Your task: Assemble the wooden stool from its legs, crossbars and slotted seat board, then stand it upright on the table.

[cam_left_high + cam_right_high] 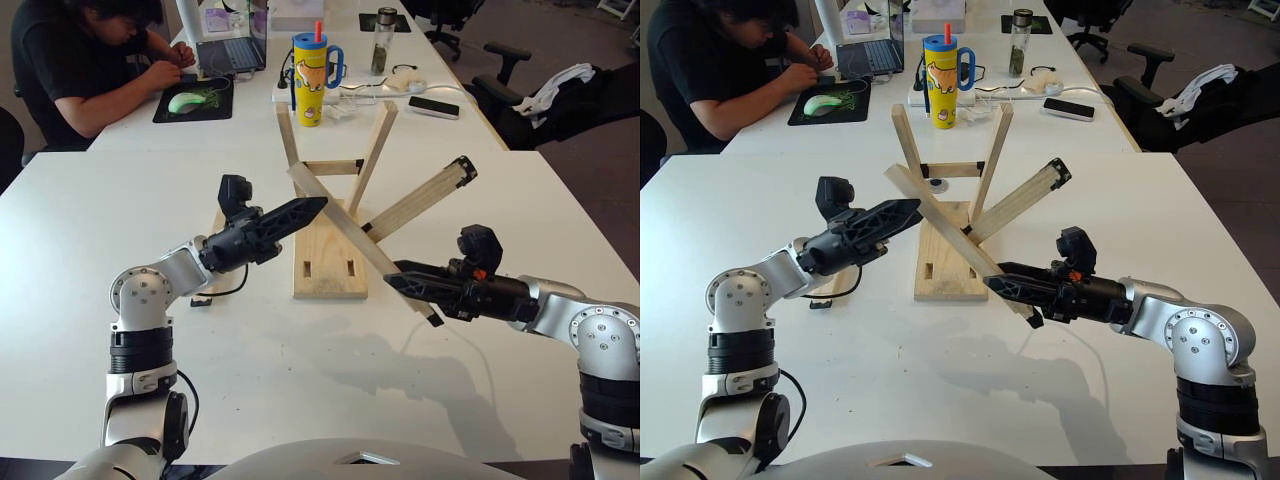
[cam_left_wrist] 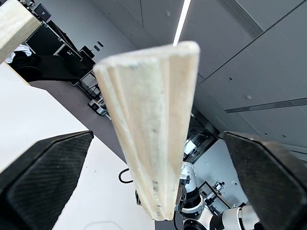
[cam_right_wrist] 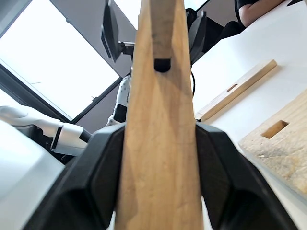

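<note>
The right tool (image 1: 400, 278) is clamped near the lower end of a long pale wooden leg (image 1: 345, 232), which slants above the flat slotted wooden seat board (image 1: 330, 278) on the white table (image 1: 80, 230). The left tool (image 1: 312, 208) (fingers apart) straddles the leg's upper end.

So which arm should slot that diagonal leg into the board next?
Left, probably: right gripper is shut on the leg near its lower end, beside the seat board, but left gripper is closing around its top.
</note>
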